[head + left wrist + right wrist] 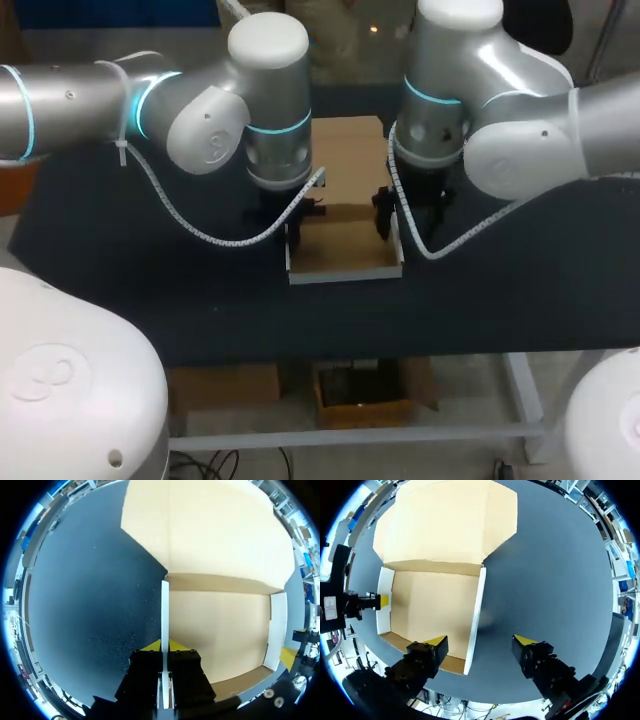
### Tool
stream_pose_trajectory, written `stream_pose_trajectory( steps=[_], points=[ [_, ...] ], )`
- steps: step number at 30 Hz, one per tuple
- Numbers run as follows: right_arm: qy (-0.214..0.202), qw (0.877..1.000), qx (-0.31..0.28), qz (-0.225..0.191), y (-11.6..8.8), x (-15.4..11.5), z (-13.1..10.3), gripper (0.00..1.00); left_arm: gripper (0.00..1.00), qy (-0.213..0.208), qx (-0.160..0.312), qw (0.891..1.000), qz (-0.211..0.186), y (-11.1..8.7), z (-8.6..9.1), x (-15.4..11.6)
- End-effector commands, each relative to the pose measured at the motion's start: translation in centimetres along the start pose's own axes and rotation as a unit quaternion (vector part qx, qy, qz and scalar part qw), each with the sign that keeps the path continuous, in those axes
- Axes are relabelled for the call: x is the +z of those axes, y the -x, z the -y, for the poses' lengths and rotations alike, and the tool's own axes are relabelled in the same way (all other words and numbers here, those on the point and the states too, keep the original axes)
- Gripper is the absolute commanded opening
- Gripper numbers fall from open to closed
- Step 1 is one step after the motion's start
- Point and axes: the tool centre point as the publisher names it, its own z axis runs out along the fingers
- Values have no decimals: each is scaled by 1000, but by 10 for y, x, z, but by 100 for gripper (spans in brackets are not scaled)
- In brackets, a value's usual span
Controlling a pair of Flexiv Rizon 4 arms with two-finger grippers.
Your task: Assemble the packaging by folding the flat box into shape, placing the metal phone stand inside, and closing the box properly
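A brown cardboard box (pixel 345 245) with white-edged walls stands open-topped in the middle of the dark table, and its lid flap (pixel 350 150) lies flat behind it. My left gripper (pixel 165 647) is shut on the box's left side wall (pixel 165 615), which stands upright between its yellow fingertips. My right gripper (pixel 480 641) is open and straddles the right side wall (pixel 476 615); one finger is inside the box and the other is outside, over the table. In the head view the left gripper (pixel 295 228) and right gripper (pixel 385 222) flank the box. No phone stand is visible.
The dark table top (pixel 150 290) extends bare to both sides of the box. Its front edge runs well in front of the box's front wall (pixel 345 275). White cable conduits (pixel 215 238) hang from both arms near the box.
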Motion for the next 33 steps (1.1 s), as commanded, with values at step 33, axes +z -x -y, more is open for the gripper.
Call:
stream_pose_trajectory(
  steps=[33],
  points=[
    [201,933,-249,-164,56,-52,48,100,0,-13,-2,1000,14,7,-7,-4]
  ],
)
